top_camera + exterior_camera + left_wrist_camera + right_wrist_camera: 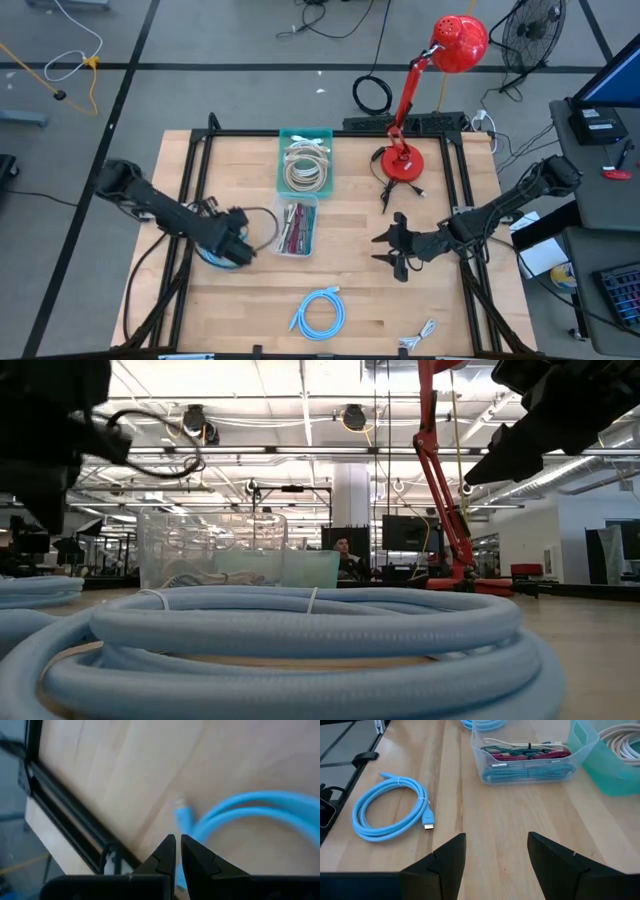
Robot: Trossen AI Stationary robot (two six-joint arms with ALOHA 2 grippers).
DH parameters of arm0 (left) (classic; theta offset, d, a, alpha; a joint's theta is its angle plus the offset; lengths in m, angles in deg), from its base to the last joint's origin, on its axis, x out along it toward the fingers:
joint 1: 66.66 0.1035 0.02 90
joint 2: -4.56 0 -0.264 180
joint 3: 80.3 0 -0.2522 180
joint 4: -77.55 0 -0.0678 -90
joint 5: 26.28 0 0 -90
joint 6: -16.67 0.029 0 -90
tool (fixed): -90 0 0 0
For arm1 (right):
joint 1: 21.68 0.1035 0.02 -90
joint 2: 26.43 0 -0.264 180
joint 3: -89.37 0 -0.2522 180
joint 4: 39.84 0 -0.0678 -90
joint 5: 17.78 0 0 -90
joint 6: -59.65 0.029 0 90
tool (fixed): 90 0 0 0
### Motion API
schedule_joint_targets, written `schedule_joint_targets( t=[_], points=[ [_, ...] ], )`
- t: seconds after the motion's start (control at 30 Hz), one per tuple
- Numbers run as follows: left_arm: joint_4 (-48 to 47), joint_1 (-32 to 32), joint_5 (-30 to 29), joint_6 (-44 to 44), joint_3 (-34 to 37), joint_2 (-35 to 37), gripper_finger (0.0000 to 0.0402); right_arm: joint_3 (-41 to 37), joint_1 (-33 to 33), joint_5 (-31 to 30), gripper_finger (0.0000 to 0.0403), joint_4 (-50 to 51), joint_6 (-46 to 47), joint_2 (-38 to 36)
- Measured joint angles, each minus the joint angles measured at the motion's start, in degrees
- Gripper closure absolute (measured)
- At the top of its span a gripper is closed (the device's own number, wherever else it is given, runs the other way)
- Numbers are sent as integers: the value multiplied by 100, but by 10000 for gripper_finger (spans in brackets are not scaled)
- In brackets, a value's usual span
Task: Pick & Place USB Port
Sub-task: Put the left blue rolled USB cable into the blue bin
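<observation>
A light-blue coiled cable (318, 312) lies flat near the table's near edge; in the right wrist view the coil (390, 812) ends in a plug (428, 824). A second blue coil (213, 256) lies under my left gripper (238, 250); in the left wrist view this cable (250, 812) shows its connector (182, 815). The left gripper (178, 851) is shut and hovers over that coil, holding nothing. My right gripper (390, 248) is open above bare wood right of centre, and its fingers (496, 850) point toward the table's left.
A clear bin (296, 228) holds bundled cables, and a teal bin (305, 163) behind it holds white cables. A red desk lamp (402, 160) stands at the far right. A small white cable (418, 337) lies at the near edge. A black frame (195, 170) rims the table.
</observation>
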Motion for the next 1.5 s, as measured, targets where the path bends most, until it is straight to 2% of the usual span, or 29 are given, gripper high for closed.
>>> schedule_joint_targets(
  t=[0.13, 0.23, 0.33, 0.43, 0.53, 0.7, 0.97, 1.1, 1.2, 1.5],
  points=[
    [360, 231, 16, -69, 920, 1093, 371, 0, 2, -115, 200, -2, -56, 2],
    [1228, 350, 156, 501, 1372, 2057, 371, 0, -22, -177, 200, -11, -102, 2],
    [1629, 502, 723, 1224, 1772, 2699, 371, 0, -58, -286, 200, -47, -110, 2],
    [1959, 660, 1443, 1671, 2014, 2968, 371, 0, -100, -284, 200, -79, -130, 4],
    [2098, 784, 1620, 1601, 2101, 2821, 370, 0, -118, -285, 200, -113, -131, 4],
    [2170, 1009, 1474, 1539, 2101, 2271, 357, 0, -118, -284, 200, -209, -174, 4],
    [2411, 1260, 1435, 1734, 2085, 1328, 238, 0, -113, -280, 200, -188, -174, 4],
    [2410, 1384, 1495, 1832, 2059, 873, 202, -2, -109, -280, 200, -181, -193, 4],
    [2384, 1447, 1511, 1875, 2009, 661, 201, -89, -108, -277, 200, -301, -194, 4],
    [2318, 1352, 1633, 1776, 1744, 708, 241, -364, -116, -274, 200, -455, 10, 7]
  ],
)
